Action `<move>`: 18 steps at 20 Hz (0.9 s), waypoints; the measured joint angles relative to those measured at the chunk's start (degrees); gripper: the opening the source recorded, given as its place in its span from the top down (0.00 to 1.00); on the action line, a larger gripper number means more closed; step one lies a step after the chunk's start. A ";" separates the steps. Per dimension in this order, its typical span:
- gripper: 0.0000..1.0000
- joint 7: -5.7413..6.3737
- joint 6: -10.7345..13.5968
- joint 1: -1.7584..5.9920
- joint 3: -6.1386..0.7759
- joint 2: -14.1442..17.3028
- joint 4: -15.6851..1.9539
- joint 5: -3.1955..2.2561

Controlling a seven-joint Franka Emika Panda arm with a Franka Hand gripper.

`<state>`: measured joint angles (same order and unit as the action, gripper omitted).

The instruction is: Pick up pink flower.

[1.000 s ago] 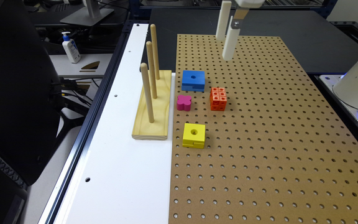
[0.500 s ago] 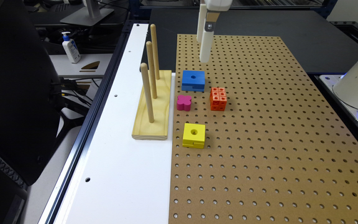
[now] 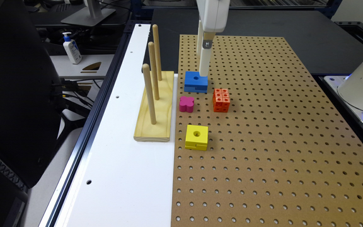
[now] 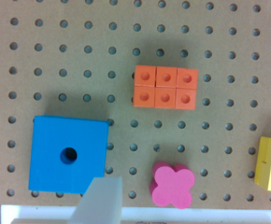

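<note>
Pegboard [image 3: 263,142]: blue cube [image 3: 196,82], orange studded cube [image 3: 221,100], yellow cube [image 3: 196,137] near its white-strip edge. Wooden three-peg stand [image 3: 154,107] on white strip [image 3: 121,176].

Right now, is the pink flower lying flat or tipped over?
Flat. The pink flower shows its whole four-lobed top to the wrist camera, and in the exterior view it sits level on the pegboard, touching no other block.

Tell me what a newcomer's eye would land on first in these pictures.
First, the bright blocks clustered on the brown pegboard: a small magenta-pink flower-shaped block, a blue cube with a centre hole, an orange studded cube and a yellow cube with a hole. Next, the white gripper hanging over the blue cube, away from the flower. Beside the board on the exterior view's left stands a pale wooden base with three upright pegs.
</note>
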<state>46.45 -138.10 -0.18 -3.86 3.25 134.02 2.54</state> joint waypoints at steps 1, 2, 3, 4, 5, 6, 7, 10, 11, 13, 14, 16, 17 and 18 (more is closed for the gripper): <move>0.00 0.00 0.00 0.00 0.00 0.00 0.00 0.00; 0.00 0.00 0.00 0.00 0.00 0.00 0.00 0.00; 0.00 0.00 0.00 0.00 0.00 0.09 0.00 0.00; 0.00 0.00 -0.05 0.00 0.00 0.30 0.02 0.00; 0.00 0.00 -0.45 0.00 0.00 0.84 0.10 0.00; 0.00 0.00 -1.16 0.00 0.00 1.54 0.17 -0.01; 0.00 0.00 -1.57 0.00 0.00 1.96 0.18 -0.01; 0.00 0.00 -4.64 0.00 0.00 4.96 0.14 -0.04; 0.00 0.00 -5.20 0.00 0.00 5.48 0.12 -0.04; 0.00 0.00 -5.39 0.00 0.00 5.63 0.10 -0.04; 0.00 0.00 -5.39 0.00 0.00 5.61 0.08 -0.04; 0.00 0.00 -5.39 0.00 0.00 5.67 0.09 -0.04; 0.00 0.00 -5.44 0.00 0.00 5.84 0.13 -0.04; 0.00 0.00 -5.63 0.00 0.00 6.18 0.14 -0.04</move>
<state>46.45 -143.73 -0.18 -3.86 9.43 134.16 2.50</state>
